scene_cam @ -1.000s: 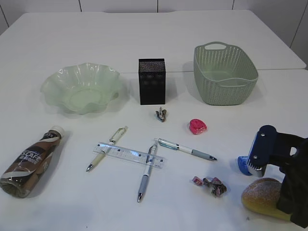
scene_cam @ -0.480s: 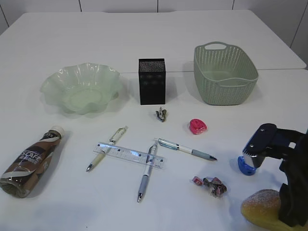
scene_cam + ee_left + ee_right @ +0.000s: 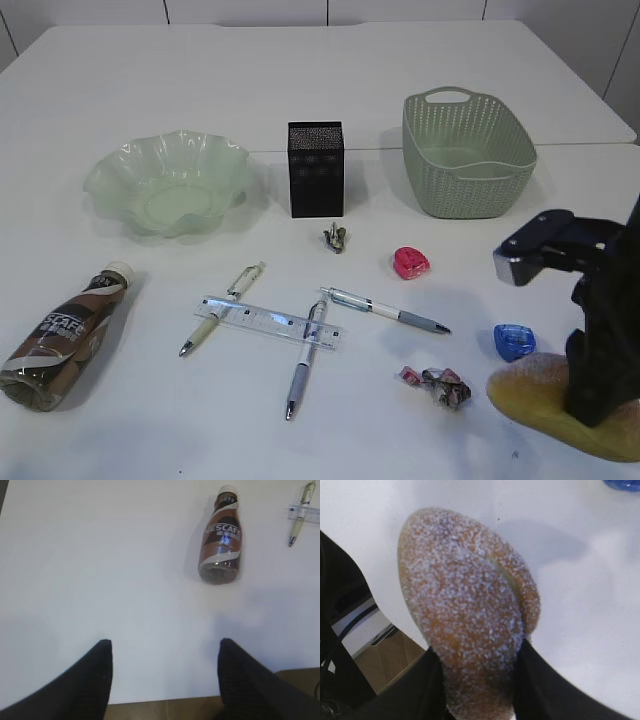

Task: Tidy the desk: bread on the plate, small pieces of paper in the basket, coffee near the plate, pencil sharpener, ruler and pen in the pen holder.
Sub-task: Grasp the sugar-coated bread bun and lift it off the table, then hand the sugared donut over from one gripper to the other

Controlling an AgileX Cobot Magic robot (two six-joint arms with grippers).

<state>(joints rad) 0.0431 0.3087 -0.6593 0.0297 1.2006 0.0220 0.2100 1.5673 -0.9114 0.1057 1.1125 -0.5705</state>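
Note:
My right gripper (image 3: 477, 655) is shut on the bread (image 3: 470, 620), a sugar-dusted bun (image 3: 540, 400) at the desk's near right corner, just above the white top. The ruffled green plate (image 3: 110, 180) sits far left, with the coffee bottle (image 3: 65, 335) lying in front of it. The ruler (image 3: 270, 320) lies across two pens (image 3: 305, 360) mid-desk. Behind them stand the black pen holder (image 3: 316, 170) and the basket (image 3: 470, 180). Paper wads lie at centre (image 3: 335, 237) and near right (image 3: 438, 385). My left gripper (image 3: 162, 650) hangs open over the desk's near edge, below the coffee bottle (image 3: 221, 537).
A third pen (image 3: 385, 310) lies right of the ruler. A pink pencil sharpener (image 3: 411, 262) and a blue one (image 3: 514, 341) sit on the right side, the blue one close to the bread. The desk edge runs just under my left fingers.
My right arm has swung up off the blue sharpener, which now lies uncovered. Its jaws have narrowed onto the bread, and the bun has shifted and looks slightly raised.

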